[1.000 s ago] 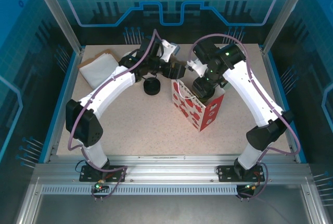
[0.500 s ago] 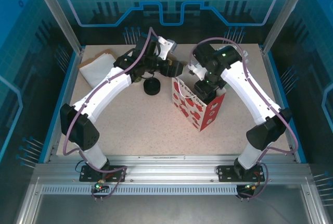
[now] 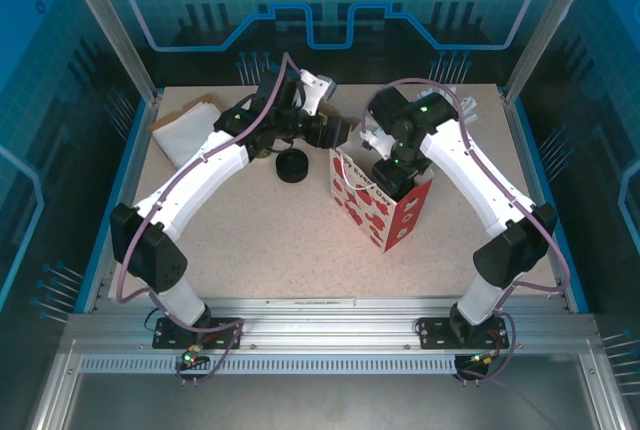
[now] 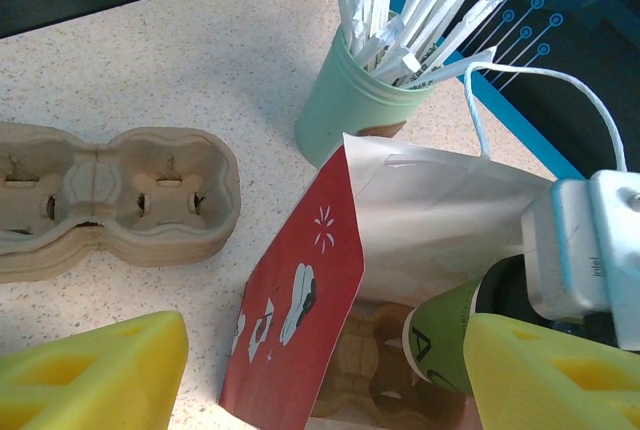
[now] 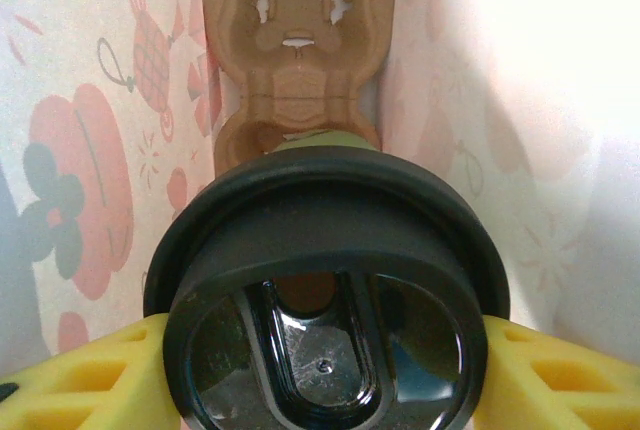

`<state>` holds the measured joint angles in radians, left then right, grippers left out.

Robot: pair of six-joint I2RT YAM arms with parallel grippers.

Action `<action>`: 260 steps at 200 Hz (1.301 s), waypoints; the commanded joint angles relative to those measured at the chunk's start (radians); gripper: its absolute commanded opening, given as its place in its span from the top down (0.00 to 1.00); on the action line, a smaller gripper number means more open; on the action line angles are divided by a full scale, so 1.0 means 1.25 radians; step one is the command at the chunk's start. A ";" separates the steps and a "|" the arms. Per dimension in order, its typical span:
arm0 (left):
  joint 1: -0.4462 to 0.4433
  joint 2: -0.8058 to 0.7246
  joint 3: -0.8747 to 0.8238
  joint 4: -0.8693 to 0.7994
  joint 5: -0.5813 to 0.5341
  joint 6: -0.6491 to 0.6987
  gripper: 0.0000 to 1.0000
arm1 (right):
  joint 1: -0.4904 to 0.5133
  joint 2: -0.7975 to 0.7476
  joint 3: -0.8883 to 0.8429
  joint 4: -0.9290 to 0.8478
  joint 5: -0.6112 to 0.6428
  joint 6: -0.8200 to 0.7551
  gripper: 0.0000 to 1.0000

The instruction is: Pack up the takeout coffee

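The takeout coffee (image 5: 325, 320), an olive-green cup under a black lid, hangs inside the red-and-white paper bag (image 3: 385, 208). My right gripper (image 5: 325, 375) is shut on it, one yellow finger on each side of the lid. Below the cup, a brown cardboard carrier (image 5: 295, 40) lies on the bag's bottom. In the left wrist view the cup's green side (image 4: 450, 335) shows through the bag's open mouth, above the carrier (image 4: 385, 360). My left gripper (image 4: 325, 375) is open, its fingers standing wide on either side of the bag's red wall (image 4: 300, 300). From above, it (image 3: 340, 133) sits at the bag's upper left edge.
A mint-green cup of wrapped stirrers (image 4: 365, 100) stands behind the bag. A second cardboard carrier (image 4: 110, 195) lies on the table to its left. A low stack of black lids (image 3: 292, 166) sits left of the bag. White napkins (image 3: 185, 130) lie at the back left.
My right wrist has come down a little over the bag with the cup. My left arm's elbow has swung outward to the left, while its gripper stays at the bag's edge.
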<state>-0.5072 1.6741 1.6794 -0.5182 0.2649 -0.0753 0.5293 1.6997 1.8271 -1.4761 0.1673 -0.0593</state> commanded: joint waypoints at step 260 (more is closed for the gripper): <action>-0.005 -0.133 -0.074 0.036 -0.021 -0.028 0.25 | 0.005 -0.018 -0.176 0.138 -0.020 0.058 0.62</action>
<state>-0.5072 1.5684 1.6104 -0.5091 0.2390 -0.0803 0.5304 1.7077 1.6207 -1.3273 0.1638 0.0006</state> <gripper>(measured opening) 0.751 0.631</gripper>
